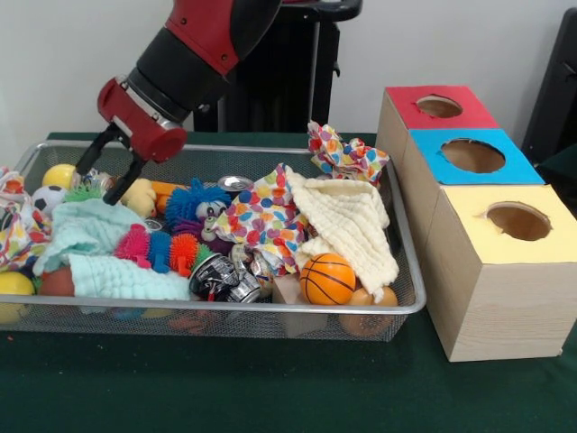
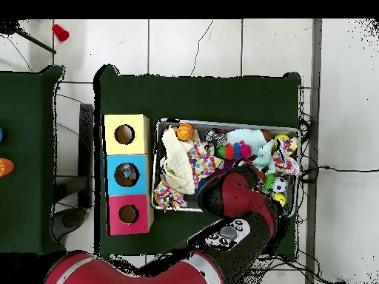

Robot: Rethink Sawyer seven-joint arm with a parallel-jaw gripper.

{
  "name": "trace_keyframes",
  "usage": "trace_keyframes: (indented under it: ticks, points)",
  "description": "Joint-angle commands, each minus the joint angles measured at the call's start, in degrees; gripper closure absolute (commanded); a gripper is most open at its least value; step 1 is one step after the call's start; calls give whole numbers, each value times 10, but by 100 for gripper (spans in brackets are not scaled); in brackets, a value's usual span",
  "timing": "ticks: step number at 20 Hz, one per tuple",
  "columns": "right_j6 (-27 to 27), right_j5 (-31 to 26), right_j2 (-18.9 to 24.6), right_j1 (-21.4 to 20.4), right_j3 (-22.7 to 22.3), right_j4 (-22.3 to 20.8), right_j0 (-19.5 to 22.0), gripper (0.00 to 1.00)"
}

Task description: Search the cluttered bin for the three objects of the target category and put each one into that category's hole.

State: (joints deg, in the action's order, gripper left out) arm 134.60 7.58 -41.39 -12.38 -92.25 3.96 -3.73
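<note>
The bin [image 1: 410, 302] is silver wire mesh on a dark green table [image 1: 270, 388]. Inside lie an orange basketball [image 1: 327, 278], a cream cloth [image 1: 347, 221], a white cloth with many-coloured dots [image 1: 261, 216], a mint cloth [image 1: 86, 230], a blue spiky ball [image 1: 191, 200] and a black-and-silver can [image 1: 219, 275]. The boxes are pale wood, topped red [image 1: 401, 104], blue [image 1: 433, 162] and yellow [image 1: 464, 239]. The tool [image 1: 108, 176] is black under a red housing.

Three holed boxes [image 1: 469, 207], one wire bin [image 1: 407, 271], one orange basketball [image 1: 327, 278].
</note>
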Motion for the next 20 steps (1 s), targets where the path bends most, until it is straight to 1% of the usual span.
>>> trace_keyframes:
  ticks: [1,2,5,6,8,12,14,17,20]
  points:
    - [96,57,77,48,-21,29,-9,0]
    - [99,71,66,59,-19,39,-15,0]
    - [105,115,53,85,-14,66,-17,0]
    - [109,127,41,100,-11,86,-24,0]
    - [112,153,31,125,-6,120,-29,0]
    - [99,218,54,151,20,126,1,0]
    - [92,242,68,159,34,120,18,0]
    - [90,255,89,161,43,103,38,0]
    - [83,248,111,161,57,79,62,0]
